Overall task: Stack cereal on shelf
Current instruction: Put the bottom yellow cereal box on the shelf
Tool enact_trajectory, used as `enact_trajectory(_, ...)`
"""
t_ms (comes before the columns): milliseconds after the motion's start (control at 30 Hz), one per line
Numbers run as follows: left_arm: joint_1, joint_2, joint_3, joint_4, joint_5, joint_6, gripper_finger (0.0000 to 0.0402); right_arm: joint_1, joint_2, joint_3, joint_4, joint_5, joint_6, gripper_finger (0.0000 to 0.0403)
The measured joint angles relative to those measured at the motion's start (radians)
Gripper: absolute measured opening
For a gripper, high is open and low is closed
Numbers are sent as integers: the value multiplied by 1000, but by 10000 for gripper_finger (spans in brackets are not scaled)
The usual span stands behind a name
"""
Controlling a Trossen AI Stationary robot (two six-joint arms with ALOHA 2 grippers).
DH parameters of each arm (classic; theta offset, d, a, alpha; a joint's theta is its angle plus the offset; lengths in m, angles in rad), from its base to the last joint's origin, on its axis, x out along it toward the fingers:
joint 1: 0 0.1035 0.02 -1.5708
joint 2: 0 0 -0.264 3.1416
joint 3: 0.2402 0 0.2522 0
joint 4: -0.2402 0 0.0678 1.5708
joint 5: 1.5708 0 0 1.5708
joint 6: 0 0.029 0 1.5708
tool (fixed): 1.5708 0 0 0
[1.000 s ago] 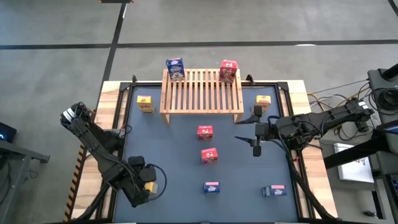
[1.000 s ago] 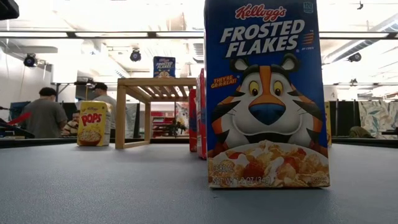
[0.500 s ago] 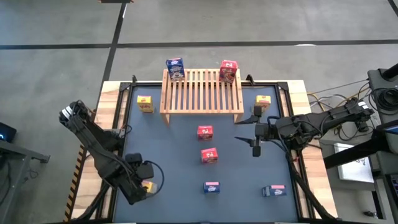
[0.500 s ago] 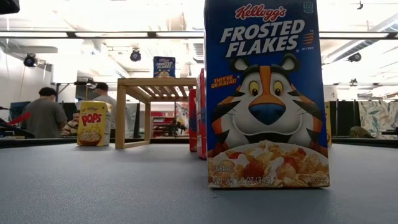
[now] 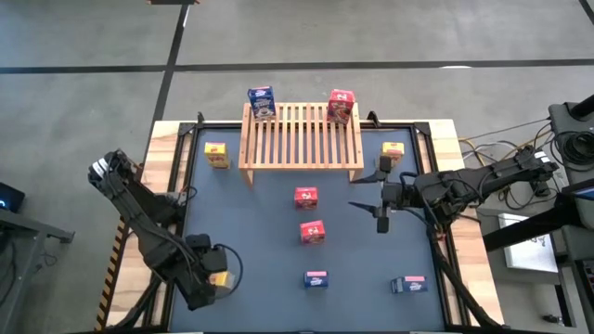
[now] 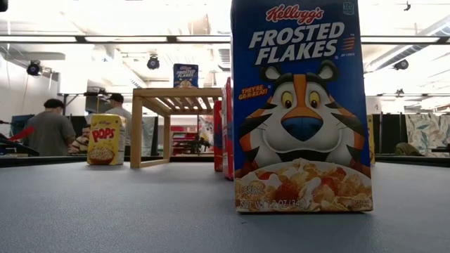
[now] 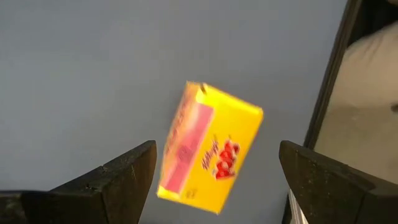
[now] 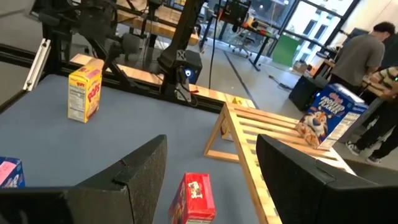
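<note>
Three red boxes, three blue boxes, probably three yellow boxes, one shelf.

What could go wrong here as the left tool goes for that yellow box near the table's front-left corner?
The yellow box stands upright and skewed between the open left tool's fingers, close to the table's edge rail; closing now may twist it or push it against the rail.

On the shelf, the blue box and red box stand at the back edge, so a careless placement could knock them off.
</note>
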State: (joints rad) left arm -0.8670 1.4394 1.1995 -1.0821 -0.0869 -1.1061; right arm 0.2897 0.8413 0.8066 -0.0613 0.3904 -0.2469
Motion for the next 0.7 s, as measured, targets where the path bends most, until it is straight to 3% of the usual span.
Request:
enact_trajectory(400,-7,69,-28,-54,35,125,323,0,0,-1,9,0,7,237)
enact_trajectory(700,-12,49,-164,144,-28,88,304,0,0,-3,9,0,23,237)
